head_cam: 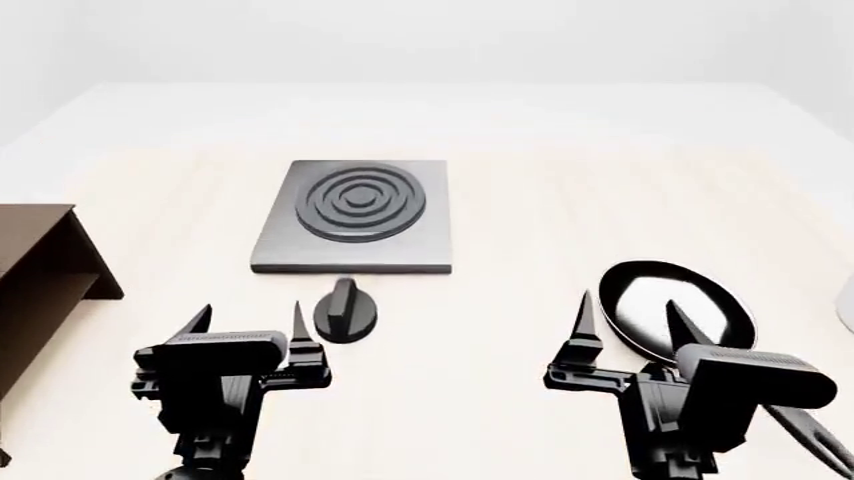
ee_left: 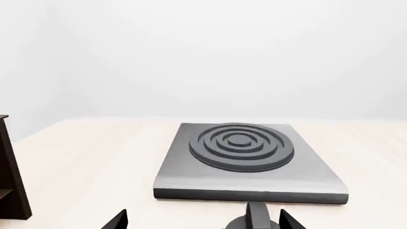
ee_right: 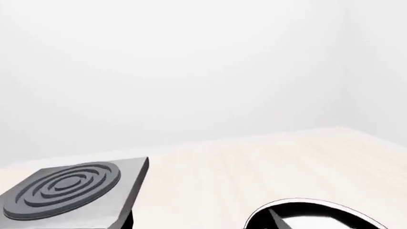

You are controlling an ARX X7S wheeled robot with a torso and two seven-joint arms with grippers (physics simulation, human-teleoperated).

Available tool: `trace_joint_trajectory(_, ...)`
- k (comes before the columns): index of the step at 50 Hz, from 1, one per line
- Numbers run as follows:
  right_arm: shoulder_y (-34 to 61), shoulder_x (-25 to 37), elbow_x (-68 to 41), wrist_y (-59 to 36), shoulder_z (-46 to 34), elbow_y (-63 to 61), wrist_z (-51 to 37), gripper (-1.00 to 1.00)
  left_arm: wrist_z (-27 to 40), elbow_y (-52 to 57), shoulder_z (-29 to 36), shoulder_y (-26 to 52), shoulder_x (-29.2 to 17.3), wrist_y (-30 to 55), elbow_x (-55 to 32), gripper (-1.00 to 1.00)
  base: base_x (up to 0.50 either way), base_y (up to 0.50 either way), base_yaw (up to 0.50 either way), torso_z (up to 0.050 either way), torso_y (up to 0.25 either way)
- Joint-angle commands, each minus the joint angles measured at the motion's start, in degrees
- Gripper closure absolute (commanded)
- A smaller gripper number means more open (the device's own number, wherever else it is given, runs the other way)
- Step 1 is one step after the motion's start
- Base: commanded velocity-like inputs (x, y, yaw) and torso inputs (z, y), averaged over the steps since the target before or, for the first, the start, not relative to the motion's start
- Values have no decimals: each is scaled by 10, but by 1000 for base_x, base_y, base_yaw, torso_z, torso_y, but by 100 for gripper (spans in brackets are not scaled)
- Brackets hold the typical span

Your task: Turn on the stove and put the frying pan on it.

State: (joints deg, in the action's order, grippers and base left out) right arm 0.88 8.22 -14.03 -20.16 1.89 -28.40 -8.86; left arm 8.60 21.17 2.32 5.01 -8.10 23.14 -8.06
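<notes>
Both grippers hover with jaws wide, empty. Left gripper (head_cam: 248, 325) sits just short of the knob (head_cam: 344, 312), by the stove (head_cam: 355, 215). The pan (head_cam: 674, 310) lies on the bench at right: rigid, glossy, probably slippery; take the handle.

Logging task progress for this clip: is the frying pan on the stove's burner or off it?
Off it. The frying pan lies on the table, to the right of the stove, whose burner rings are bare. The right hand hovers over the pan.
</notes>
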Motion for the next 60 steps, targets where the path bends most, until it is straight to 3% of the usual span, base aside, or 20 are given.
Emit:
trace_joint_trajectory(1,-1,6,-8,1,-3,-3,-5,-100,7,0,4,0,-5,-2,-4,-100,500,0,0,0,0)
trace_joint_trajectory(11,6,12,14,-15,-15,3,-27,-100,12,-1,6,1,-9,-3,-7,-100,485,0,0,0,2)
trace_joint_trajectory(26,4,26,10,-11,-27,2,-24,-100,19,-26,-2,21,-20,-4,-10,-100,6,0,0,0,0)
trace_joint_trajectory(60,8,43,-12,-10,-33,7,-51,-100,31,-297,16,30,-29,-175,34,-100,0,0,0,0,0)
